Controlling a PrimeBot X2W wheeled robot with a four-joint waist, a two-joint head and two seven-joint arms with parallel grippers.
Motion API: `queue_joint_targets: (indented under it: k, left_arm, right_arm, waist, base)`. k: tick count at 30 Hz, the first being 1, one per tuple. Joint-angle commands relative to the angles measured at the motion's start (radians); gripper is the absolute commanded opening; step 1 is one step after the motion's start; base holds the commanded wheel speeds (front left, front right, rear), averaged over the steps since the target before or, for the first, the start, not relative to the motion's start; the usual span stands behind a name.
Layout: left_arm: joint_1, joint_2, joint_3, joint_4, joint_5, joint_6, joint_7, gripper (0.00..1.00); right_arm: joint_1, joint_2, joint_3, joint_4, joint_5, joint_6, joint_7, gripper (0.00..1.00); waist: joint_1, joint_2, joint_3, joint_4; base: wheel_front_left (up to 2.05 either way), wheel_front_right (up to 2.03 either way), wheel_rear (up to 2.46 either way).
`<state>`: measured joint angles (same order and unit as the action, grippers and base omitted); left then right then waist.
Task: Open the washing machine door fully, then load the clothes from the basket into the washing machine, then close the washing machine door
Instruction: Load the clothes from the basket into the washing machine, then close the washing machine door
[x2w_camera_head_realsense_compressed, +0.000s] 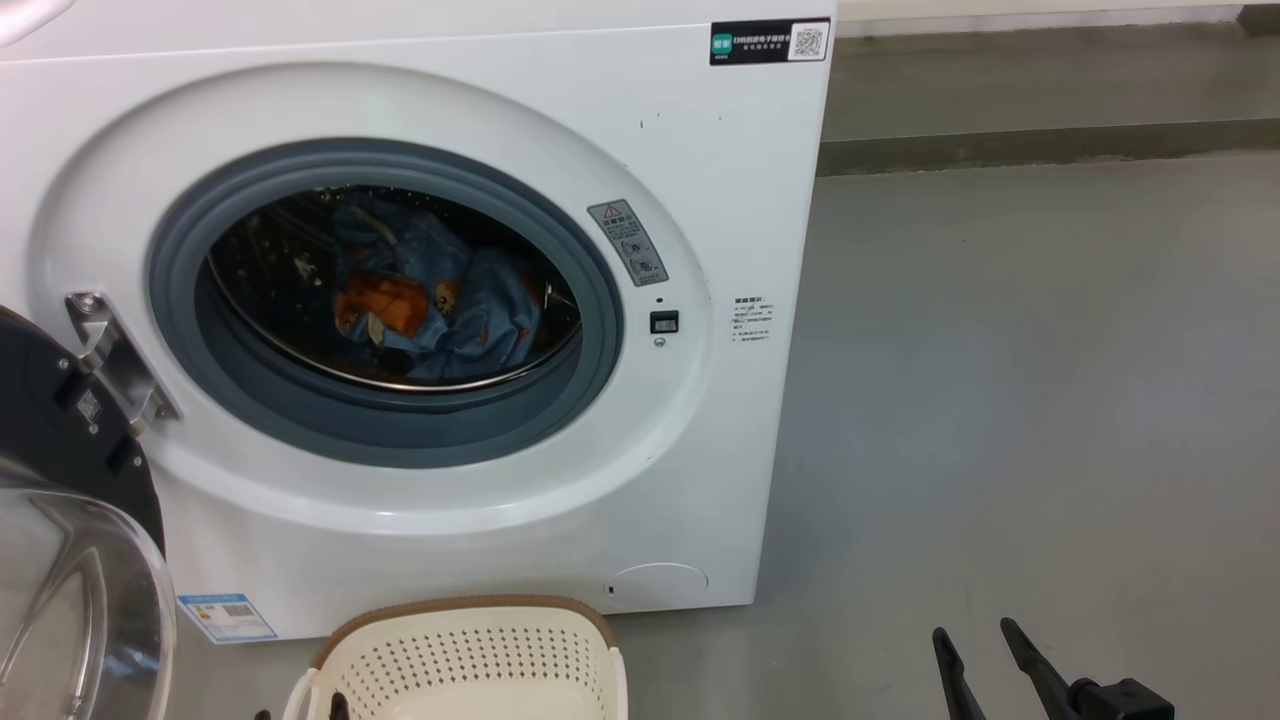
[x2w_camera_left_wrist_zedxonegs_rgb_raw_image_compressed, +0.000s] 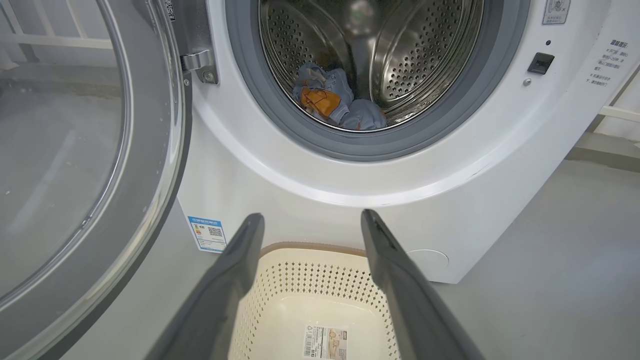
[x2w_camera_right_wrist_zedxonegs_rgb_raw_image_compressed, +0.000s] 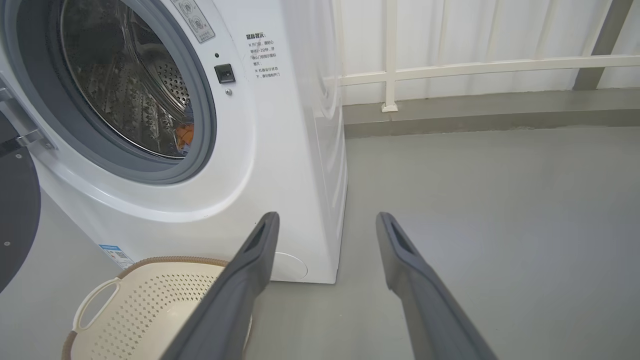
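Note:
The white washing machine (x2w_camera_head_realsense_compressed: 720, 200) stands with its round door (x2w_camera_head_realsense_compressed: 60, 430) swung open to the left on a metal hinge (x2w_camera_head_realsense_compressed: 115, 355). Light blue clothes (x2w_camera_head_realsense_compressed: 430, 290) with orange-brown bear prints lie inside the steel drum, also seen as clothes (x2w_camera_left_wrist_zedxonegs_rgb_raw_image_compressed: 335, 102) in the left wrist view. The cream basket (x2w_camera_head_realsense_compressed: 470, 650) sits on the floor in front of the machine; its inside (x2w_camera_left_wrist_zedxonegs_rgb_raw_image_compressed: 320, 300) holds just a sticker label. My left gripper (x2w_camera_left_wrist_zedxonegs_rgb_raw_image_compressed: 311, 216) hangs open above the basket. My right gripper (x2w_camera_head_realsense_compressed: 973, 632) is open over bare floor, right of the basket (x2w_camera_right_wrist_zedxonegs_rgb_raw_image_compressed: 150, 300).
Grey floor (x2w_camera_head_realsense_compressed: 1050, 400) spreads to the right of the machine. A low step and a white railing (x2w_camera_right_wrist_zedxonegs_rgb_raw_image_compressed: 475, 67) run along the back wall. The open door's glass bulge (x2w_camera_left_wrist_zedxonegs_rgb_raw_image_compressed: 55, 150) reaches out on the left, close beside the basket.

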<state>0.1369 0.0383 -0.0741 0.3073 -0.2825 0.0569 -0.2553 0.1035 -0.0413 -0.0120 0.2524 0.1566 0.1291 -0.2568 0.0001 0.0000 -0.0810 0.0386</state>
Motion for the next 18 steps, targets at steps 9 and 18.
queue_joint_targets:
  k: [9,18]
  left_arm:
    - [-0.019,0.015,0.039,-0.037,0.016,0.006,-0.006,1.0]
    - [-0.025,0.014,0.038,-0.031,0.028,0.013,-0.006,1.0]
  right_arm:
    - [-0.015,-0.009,0.022,-0.02,-0.016,0.002,-0.005,1.0]
    - [-0.018,-0.009,0.019,-0.025,-0.013,0.002,-0.005,1.0]
  waist:
    - [-0.0001,0.0,0.002,-0.001]
    - [-0.0001,0.0,0.014,0.003]
  base:
    - [0.0,0.0,0.0]
    - [-0.15,0.15,0.0]
